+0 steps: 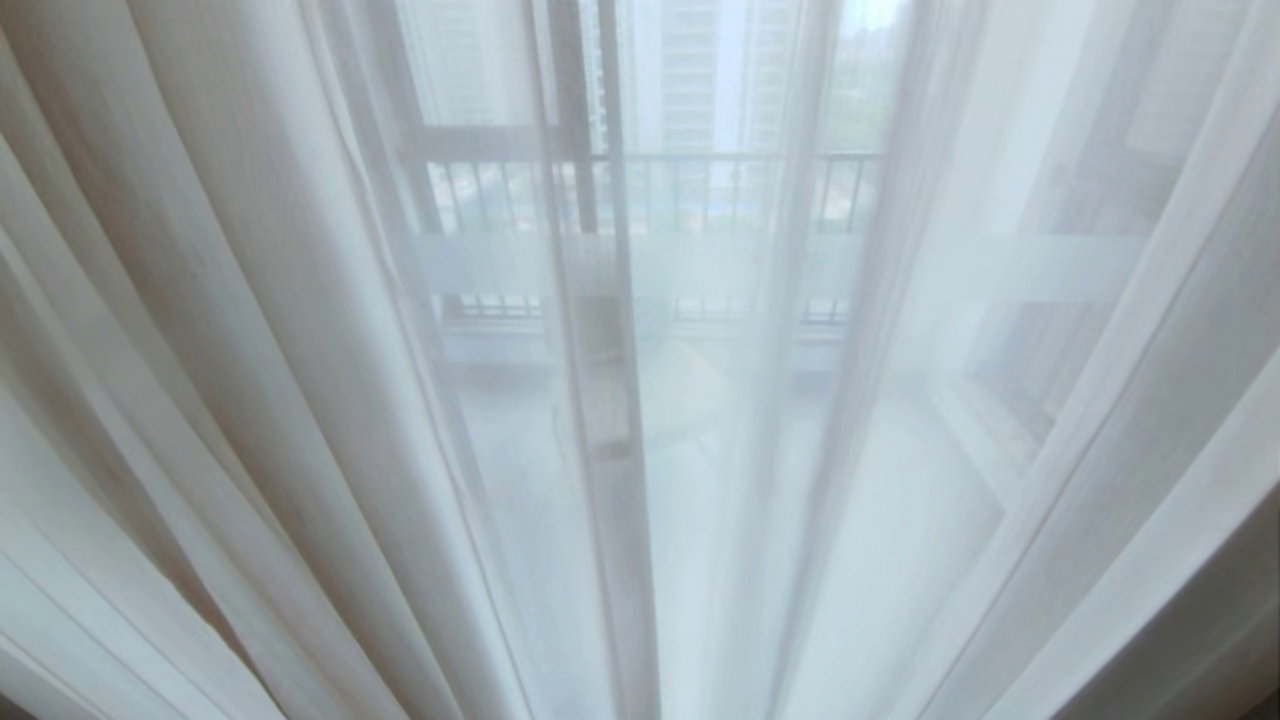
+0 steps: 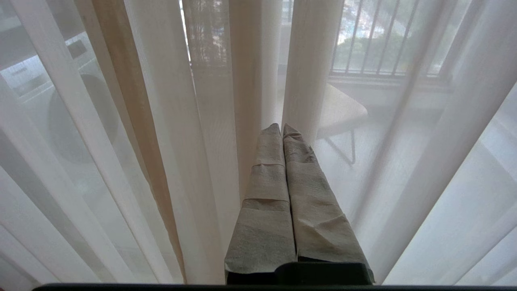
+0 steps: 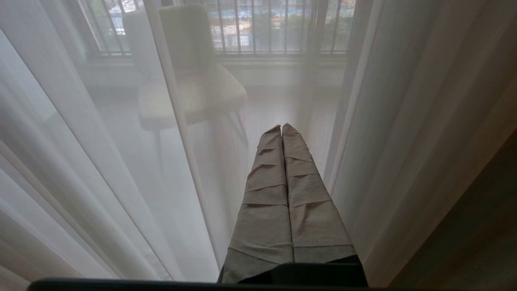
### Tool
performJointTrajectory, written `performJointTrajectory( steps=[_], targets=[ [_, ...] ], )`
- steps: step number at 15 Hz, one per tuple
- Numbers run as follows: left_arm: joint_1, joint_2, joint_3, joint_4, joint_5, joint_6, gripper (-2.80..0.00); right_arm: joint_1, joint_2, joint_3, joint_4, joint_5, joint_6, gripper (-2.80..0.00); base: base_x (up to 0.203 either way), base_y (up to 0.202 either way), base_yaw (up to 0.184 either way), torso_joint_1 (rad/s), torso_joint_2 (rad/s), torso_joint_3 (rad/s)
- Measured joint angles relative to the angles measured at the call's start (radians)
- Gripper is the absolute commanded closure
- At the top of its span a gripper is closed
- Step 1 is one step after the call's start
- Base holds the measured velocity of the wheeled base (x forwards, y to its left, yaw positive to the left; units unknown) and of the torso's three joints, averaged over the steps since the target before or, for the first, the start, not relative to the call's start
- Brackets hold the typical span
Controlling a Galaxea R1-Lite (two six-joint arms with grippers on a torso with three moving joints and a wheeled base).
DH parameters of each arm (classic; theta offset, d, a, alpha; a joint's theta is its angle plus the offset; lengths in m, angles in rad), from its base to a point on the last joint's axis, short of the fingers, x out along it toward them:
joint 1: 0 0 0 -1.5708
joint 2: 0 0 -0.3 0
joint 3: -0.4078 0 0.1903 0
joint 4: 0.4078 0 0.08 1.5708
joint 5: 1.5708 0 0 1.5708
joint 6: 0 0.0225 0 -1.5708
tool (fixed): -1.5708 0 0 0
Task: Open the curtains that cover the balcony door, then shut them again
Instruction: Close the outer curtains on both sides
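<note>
Thin, see-through white sheer curtains point(image 1: 250, 330) hang drawn across the whole head view, their long pleats running top to bottom and fanning slightly outward toward the floor; the long axis of the cloth is vertical. Through the weave shows the black-framed glass balcony door point(image 1: 575, 150), its upright frame also vertical and crossed by a frosted white horizontal band point(image 1: 700, 265), with a dark barred railing point(image 1: 700, 190) and pale tower blocks point(image 1: 700, 70) beyond.

Neither arm enters the head view. In its own wrist view, the left gripper point(image 2: 281, 127), its two fingers wrapped in grey-beige tape, has them pressed together with nothing between, tips just short of a sheer fold. The right gripper point(image 3: 281, 127), wrapped alike, is likewise closed and empty, facing the sheers with a pale upholstered chair point(image 3: 190, 81) visible behind them on the balcony.

With the sheers covering the door and no cloth held, either no opening has begun or the closing is finished; which cannot be told.
</note>
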Motion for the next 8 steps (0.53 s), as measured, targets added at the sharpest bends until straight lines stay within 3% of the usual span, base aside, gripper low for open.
performJointTrajectory(
  steps=[8],
  targets=[
    [0.0,-0.008,0.0,0.0,0.0,-0.003,0.0,0.0,0.0,0.0,0.0,0.0,0.0,0.0,0.0,0.0,0.0,0.0,0.0,0.0]
  ],
)
